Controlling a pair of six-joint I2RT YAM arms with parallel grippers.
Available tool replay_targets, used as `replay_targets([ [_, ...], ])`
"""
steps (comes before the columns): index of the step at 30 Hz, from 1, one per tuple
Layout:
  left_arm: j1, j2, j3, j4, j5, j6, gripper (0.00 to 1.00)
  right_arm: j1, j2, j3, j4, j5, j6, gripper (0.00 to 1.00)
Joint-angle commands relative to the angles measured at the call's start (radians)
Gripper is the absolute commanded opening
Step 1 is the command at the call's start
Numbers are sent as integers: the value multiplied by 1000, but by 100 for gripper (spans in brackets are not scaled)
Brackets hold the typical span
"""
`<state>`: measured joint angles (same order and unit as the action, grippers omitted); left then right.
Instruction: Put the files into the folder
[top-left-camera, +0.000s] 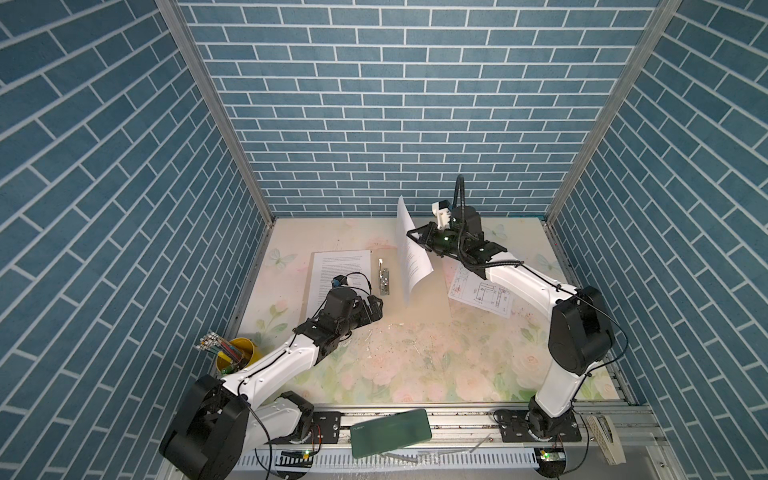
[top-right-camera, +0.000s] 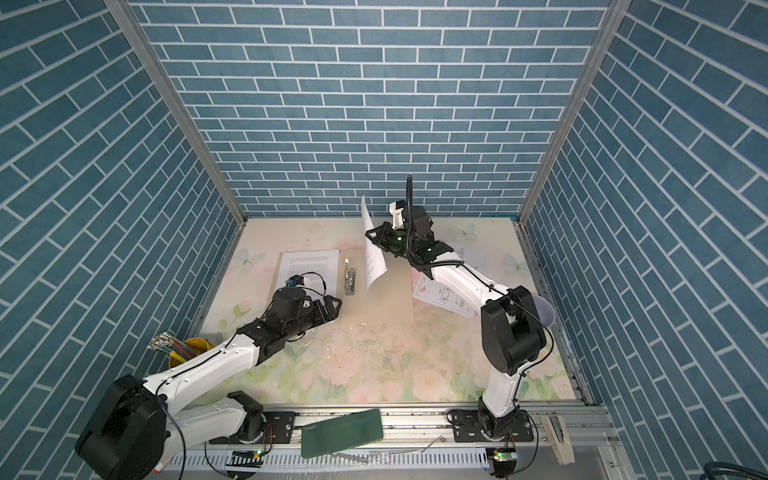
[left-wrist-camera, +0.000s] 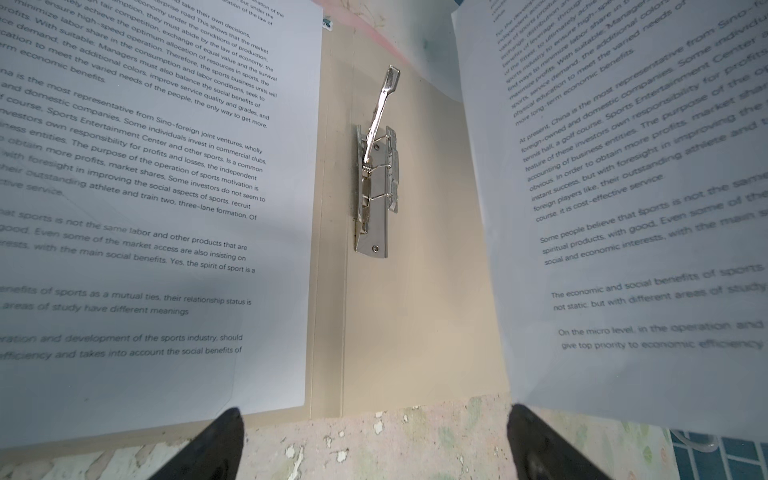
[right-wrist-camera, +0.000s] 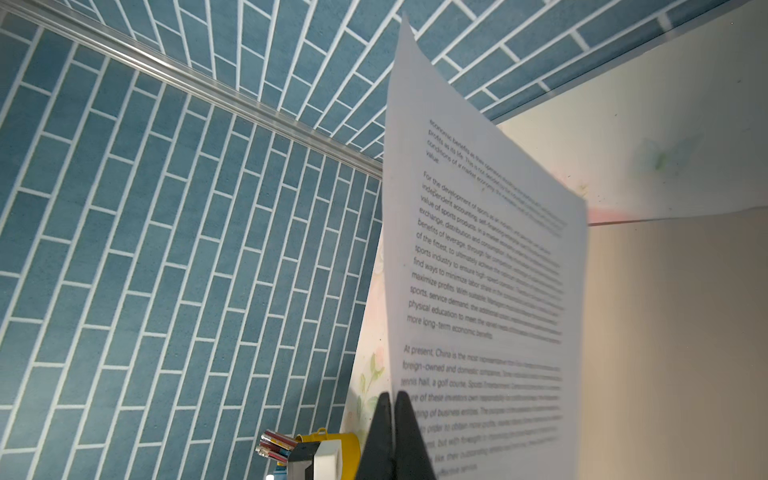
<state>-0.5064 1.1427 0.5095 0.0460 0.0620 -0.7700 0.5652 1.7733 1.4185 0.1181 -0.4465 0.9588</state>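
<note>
Top-down views of a floral surface (top-left-camera: 415, 365) with an open tan folder (left-wrist-camera: 415, 332) lying flat on it, and my two arms over it.

My right gripper (top-left-camera: 409, 234) is clamped on the edge of a text sheet (top-left-camera: 411, 257). I hold the sheet nearly upright in the air, above the right half of the folder, with its lower corner hanging free. My right wrist view shows both fingers pressed together on the paper.

My left gripper (top-left-camera: 373, 309) has its fingers spread wide and holds nothing. It hovers over the near edge of the folder, pointing at the metal clip (left-wrist-camera: 376, 187) beside the spine. The clip's lever stands raised.

A second text sheet (top-left-camera: 340, 270) lies flat on the left half of the folder. The diagram sheet (top-left-camera: 482, 297) lies on the surface to the right, partly under my right arm. Whether its edge overlaps the folder I cannot tell.

My reading of progress: about a third done. One sheet lies in the folder, one is being carried to it, and the diagram sheet has yet to be picked up. No sheet is under the clip.
</note>
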Motion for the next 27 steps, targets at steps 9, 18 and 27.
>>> replay_targets([
  [9, 12, 18, 6, -85, -89, 33, 100, -73, -43, -374, 103, 224, -49, 0],
  [18, 12, 37, -18, -11, -45, 15, 100, -85, 43, -448, 181, 244, -31, 0],
  [27, 12, 40, -39, 23, -21, 8, 100, -86, 113, -448, 230, 224, 39, 0],
])
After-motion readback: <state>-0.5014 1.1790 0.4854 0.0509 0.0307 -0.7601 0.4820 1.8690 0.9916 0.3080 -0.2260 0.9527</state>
